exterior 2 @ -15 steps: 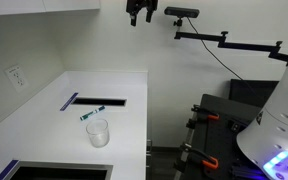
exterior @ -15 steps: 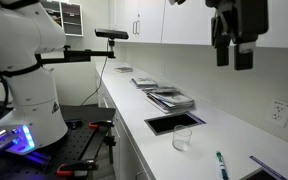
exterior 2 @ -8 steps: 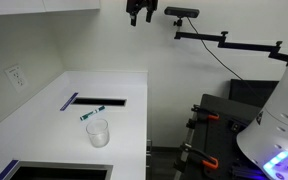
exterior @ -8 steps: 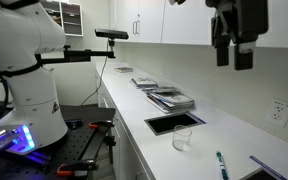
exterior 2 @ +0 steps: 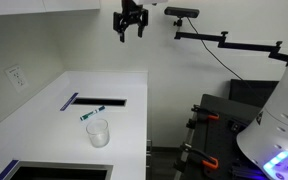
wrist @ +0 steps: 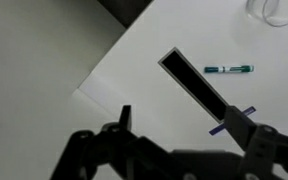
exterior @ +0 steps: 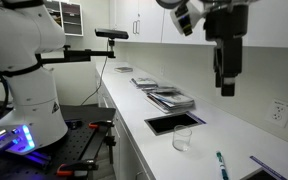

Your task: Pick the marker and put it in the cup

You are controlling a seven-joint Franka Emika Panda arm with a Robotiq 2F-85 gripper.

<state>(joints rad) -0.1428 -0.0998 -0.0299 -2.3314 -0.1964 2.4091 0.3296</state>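
The teal-green marker (exterior 2: 92,115) with a whitish end lies flat on the white counter, just behind the clear cup (exterior 2: 98,132). In an exterior view the marker (exterior: 221,164) lies right of the cup (exterior: 182,138). In the wrist view the marker (wrist: 228,69) lies at right and the cup's rim (wrist: 274,12) shows at the top right corner. My gripper (exterior 2: 130,26) hangs high above the counter, open and empty, far from both. It also shows in an exterior view (exterior: 227,82) and in the wrist view (wrist: 184,122).
A long dark slot (wrist: 196,85) is cut into the counter beside the marker. A thin dark bluish strip (exterior 2: 68,101) lies near it. A square opening (exterior: 174,121) and stacked papers (exterior: 170,98) sit further along. A wall outlet (exterior 2: 15,76) is on the wall.
The gripper has come down and shifted sideways from the top edge, and has turned. The marker and cup have not moved.
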